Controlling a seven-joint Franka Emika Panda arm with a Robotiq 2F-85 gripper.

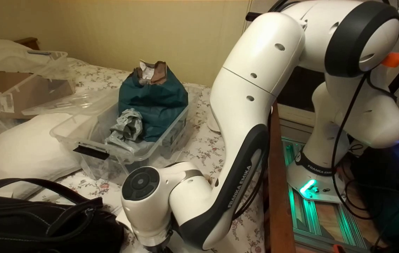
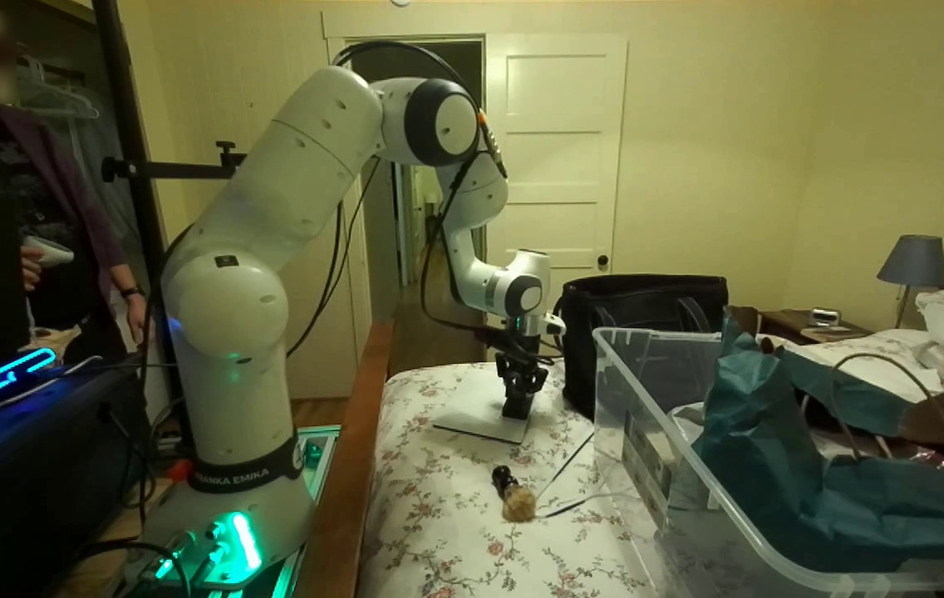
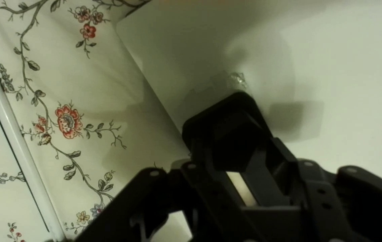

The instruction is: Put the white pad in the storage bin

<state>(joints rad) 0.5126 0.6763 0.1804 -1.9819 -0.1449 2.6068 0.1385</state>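
Observation:
The white pad is a flat white sheet lying on the flowered bed in an exterior view (image 2: pixel 476 419). It fills much of the wrist view (image 3: pixel 345 67), with a small clear shiny patch on it just beyond my fingertips. My gripper (image 2: pixel 517 405) points down onto the pad near one edge. Its fingertips (image 3: pixel 224 112) are part open; they pinch neither the pad nor the clear patch. The storage bin is a clear rimmed tub on the bed in both exterior views (image 1: pixel 97 168) (image 2: pixel 667 423), apart from the gripper.
A teal paper bag (image 1: pixel 154 102) and crumpled plastic (image 1: pixel 129 123) are in the bin. A black bag (image 2: pixel 642 303) stands close beside the gripper. A brush (image 2: pixel 515 498) lies on the bed between pad and bin. A wooden rail (image 2: pixel 343 482) edges the bed.

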